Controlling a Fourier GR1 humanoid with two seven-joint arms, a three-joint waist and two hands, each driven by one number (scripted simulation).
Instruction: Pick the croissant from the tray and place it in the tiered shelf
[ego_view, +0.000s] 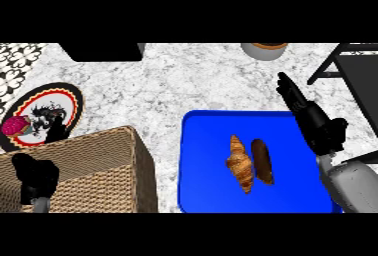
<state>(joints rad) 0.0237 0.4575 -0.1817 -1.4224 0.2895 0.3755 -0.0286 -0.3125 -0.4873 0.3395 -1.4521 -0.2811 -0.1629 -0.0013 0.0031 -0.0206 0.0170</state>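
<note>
Croissant (240, 165) lies in the middle of the blue tray (214, 125), with its long side running away from you, and nothing holds it yet. Just beside it, on its right, lies a dark brown pastry (262, 161) of similar length; the two look almost touching, though I cannot say for sure.

Your right hand (321, 127) is at the right edge of the tray, with the fingers (289, 90) stretched straight and pointing away from you toward the far side of the counter. It is open and carries nothing. Your left hand (33, 179) shows low at the left, over the wicker basket (96, 165); whether it is open or closed I cannot tell.

In my judgement you are at the first step, the approach. The pick is not yet begun.

For the next move, you would bring the right hand to the left and down over the croissant, then close around its middle. The dark pastry lies between your hand and the croissant, so I think you should come from above and not sweep sideways, otherwise you may push it or take the wrong piece. The tiered shelf (354, 75) stands at the far right, close beside the tray, so the carry afterwards goes forward and to the right.
</note>
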